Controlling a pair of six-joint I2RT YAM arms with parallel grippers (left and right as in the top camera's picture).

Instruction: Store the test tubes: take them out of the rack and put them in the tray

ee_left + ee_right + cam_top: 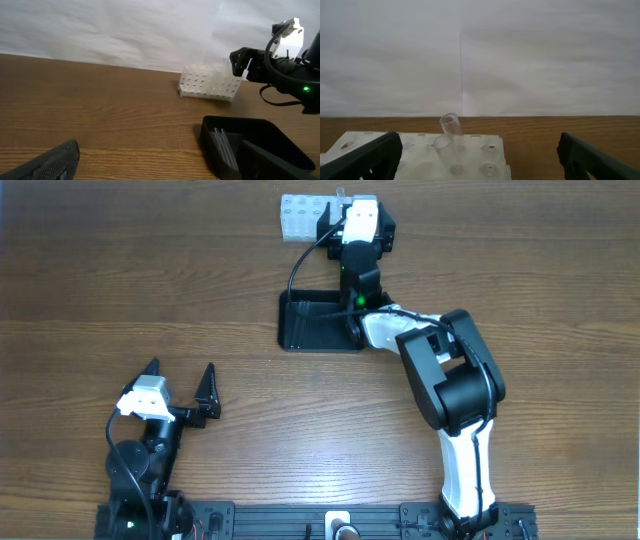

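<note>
The left gripper (182, 375) rests with its fingers spread wide, holding nothing, well apart from everything else. To its right and a little ahead, a black tray (220, 127) holds a few stored test tubes (223, 145), clear, lying flat side by side. Beyond the tray, a white rack (415, 147) sits under the right gripper (479, 157), whose fingers stand wide apart. Between those fingers, one transparent standing test tube (450, 126) sits in the rack, nearly upright and leaning slightly, open mouth up.

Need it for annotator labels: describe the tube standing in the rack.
At the far side of the wooden table, beyond the black tray, sits a white rack full of holes. One clear test tube stands in it, leaning slightly; it alone rises well above the rack's top.
</note>
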